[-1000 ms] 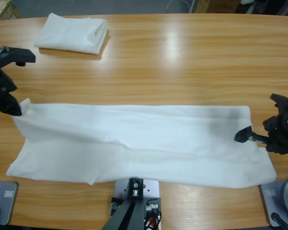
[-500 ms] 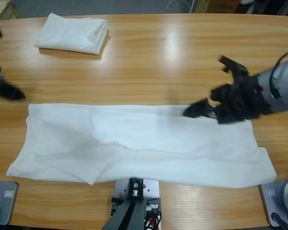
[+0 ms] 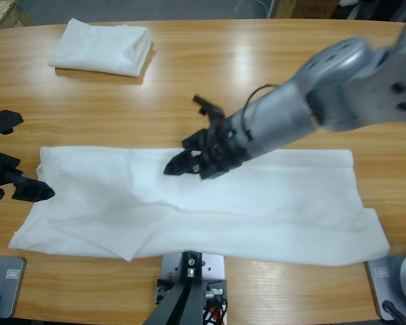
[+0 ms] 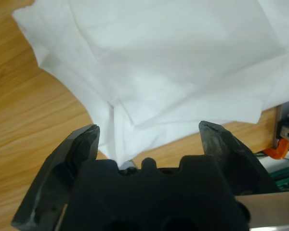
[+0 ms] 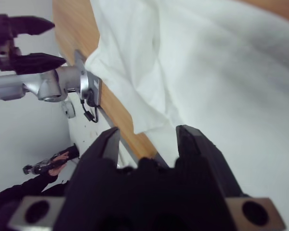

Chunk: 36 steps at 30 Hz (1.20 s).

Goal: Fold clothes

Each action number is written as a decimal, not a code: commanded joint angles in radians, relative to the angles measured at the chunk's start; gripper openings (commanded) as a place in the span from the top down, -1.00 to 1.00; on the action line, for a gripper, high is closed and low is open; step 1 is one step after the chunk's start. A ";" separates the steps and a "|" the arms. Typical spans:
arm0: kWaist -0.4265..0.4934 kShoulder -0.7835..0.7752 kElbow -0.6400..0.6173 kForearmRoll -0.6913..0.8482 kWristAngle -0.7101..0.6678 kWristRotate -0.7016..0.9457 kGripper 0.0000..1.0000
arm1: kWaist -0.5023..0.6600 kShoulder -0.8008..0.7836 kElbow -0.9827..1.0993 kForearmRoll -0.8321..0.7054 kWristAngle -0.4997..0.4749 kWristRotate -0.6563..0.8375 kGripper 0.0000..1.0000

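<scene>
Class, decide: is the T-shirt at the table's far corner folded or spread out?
Folded. The T-shirt is a compact, thick rectangular stack with layered edges, untouched by either gripper.

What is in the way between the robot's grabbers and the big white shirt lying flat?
Nothing visible. The right gripper hangs over the middle of the spread T-shirt, jaws open, with only air below. The left gripper sits open at the shirt's left edge. The folded T-shirt lies far off at the table's back.

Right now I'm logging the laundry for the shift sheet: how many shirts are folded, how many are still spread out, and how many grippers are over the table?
Folded white T-shirt: 1
Spread-out white T-shirt: 1
Grippers: 2, the left gripper and the right gripper
Total: 4
</scene>
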 commanded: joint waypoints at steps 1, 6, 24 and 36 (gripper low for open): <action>-0.027 0.115 -0.002 -0.035 -0.039 -0.012 -0.35 | 0.047 0.166 0.001 -0.163 0.056 0.058 0.04; -0.038 0.147 0.009 -0.042 -0.043 -0.014 0.05 | 0.047 0.207 -0.045 -0.163 0.064 0.057 0.04; -0.062 0.155 0.020 -0.043 -0.051 -0.027 0.00 | 0.085 0.317 -0.059 -0.263 0.106 0.076 0.32; -0.070 0.158 0.034 -0.047 -0.051 -0.027 -0.01 | 0.103 0.292 -0.056 -0.269 0.087 0.016 1.00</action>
